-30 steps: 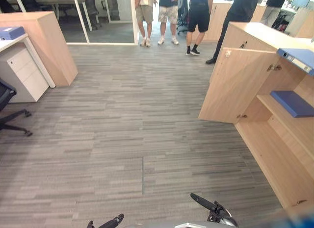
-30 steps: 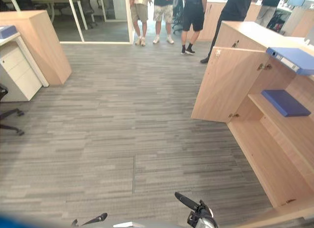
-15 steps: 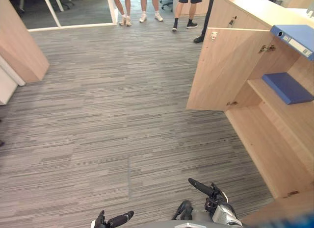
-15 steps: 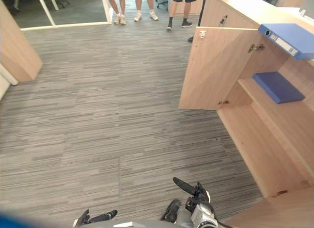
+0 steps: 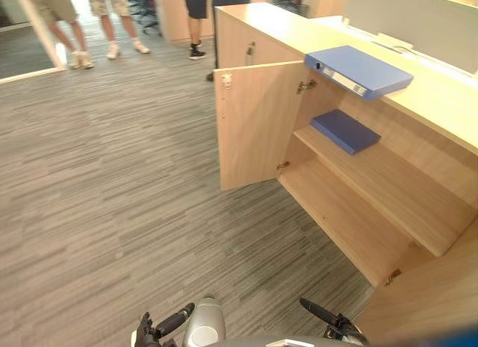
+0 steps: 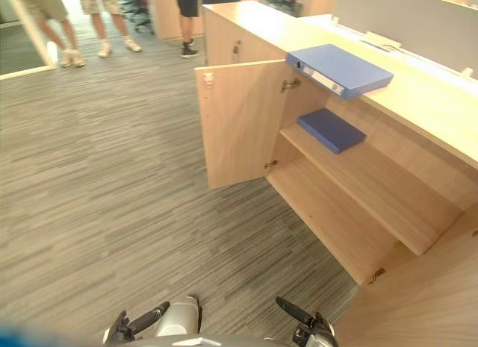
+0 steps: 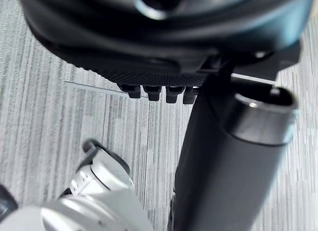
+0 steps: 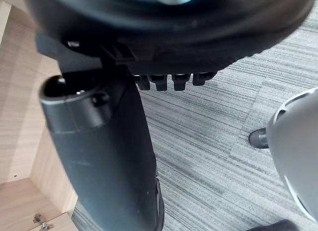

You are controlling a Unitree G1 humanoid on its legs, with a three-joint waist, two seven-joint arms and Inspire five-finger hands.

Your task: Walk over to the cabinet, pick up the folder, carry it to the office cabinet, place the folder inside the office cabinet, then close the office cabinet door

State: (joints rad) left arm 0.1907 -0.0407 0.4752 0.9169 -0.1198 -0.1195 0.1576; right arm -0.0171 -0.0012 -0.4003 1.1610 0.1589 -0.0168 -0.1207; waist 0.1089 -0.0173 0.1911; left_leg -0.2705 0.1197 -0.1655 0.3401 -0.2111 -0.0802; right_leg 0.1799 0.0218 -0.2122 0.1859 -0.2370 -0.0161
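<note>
Swinging toward the open office cabinet (image 5: 254, 123), with folder (image 5: 358, 69) atop. Left hand (image 5: 168, 324), right hand (image 5: 321, 313) slack, empty: pickup ahead.

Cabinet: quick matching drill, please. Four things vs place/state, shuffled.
Things:
1. binder
2. folder
3. door
4. right hand

Places/states:
a. swung open
b. lying on the shelf inside
c. empty, over the floor
d. lying on the cabinet top

Pairs: 1-d, 2-b, 3-a, 4-c
</note>
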